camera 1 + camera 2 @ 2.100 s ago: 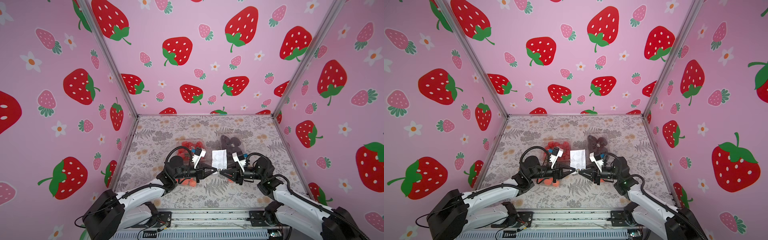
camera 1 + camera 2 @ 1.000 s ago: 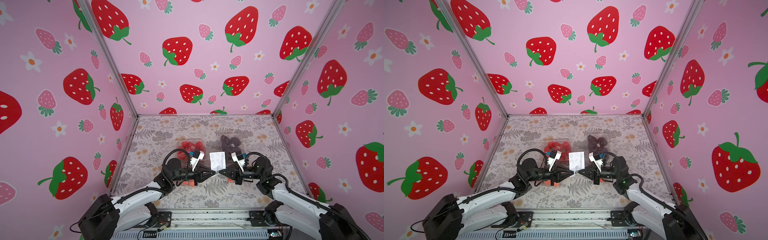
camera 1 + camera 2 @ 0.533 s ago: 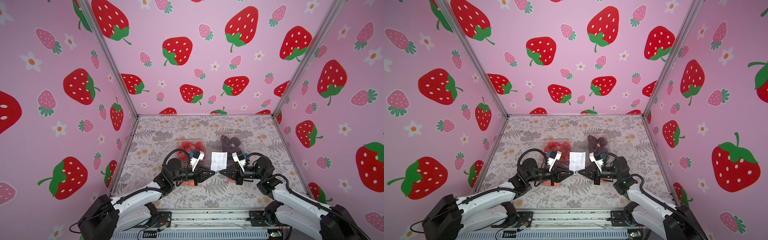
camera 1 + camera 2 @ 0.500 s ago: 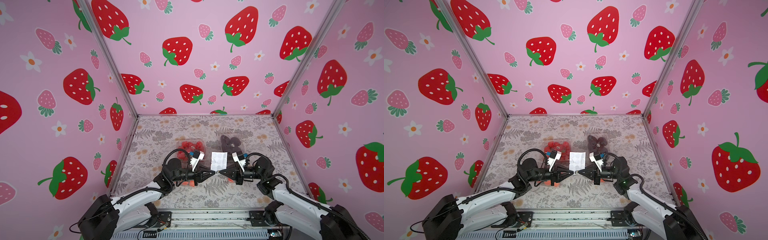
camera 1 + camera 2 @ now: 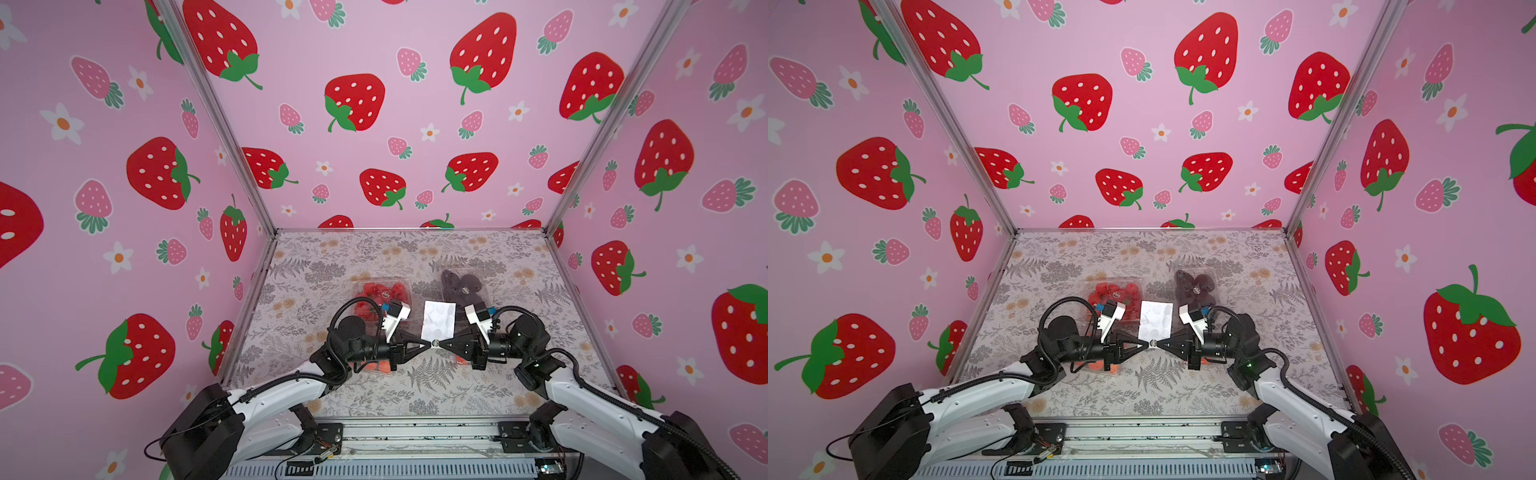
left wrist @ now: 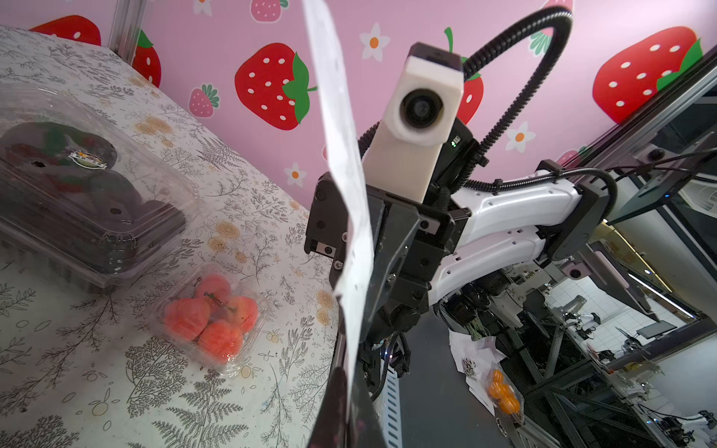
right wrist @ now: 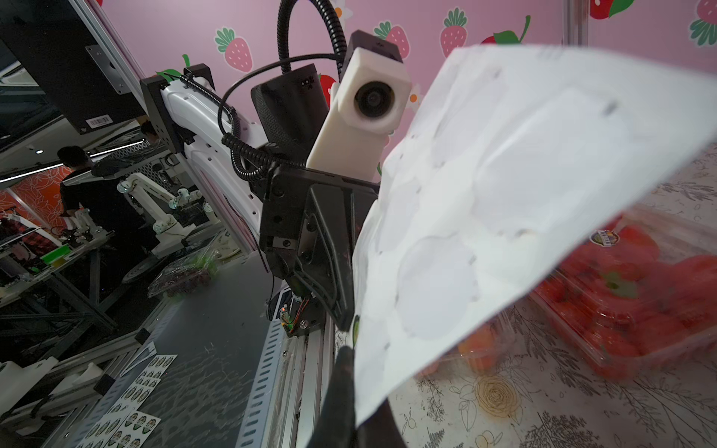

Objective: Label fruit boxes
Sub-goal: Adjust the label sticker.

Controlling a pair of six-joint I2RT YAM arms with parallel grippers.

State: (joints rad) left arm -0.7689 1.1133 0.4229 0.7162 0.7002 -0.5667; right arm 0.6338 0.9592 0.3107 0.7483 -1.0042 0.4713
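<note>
Fruit boxes (image 5: 382, 293) below, untouched; left fingers (image 5: 424, 344), right fingers (image 5: 446, 344) clenched on sticker sheet (image 5: 438, 319).

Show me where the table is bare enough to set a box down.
Bare table lies between the strawberry box, the dark-fruit box and the back wall, also right of the dark-fruit box, and midway along the near edge. Crowded: the middle, where the left hand and right hand meet at the sticker sheet.
</note>
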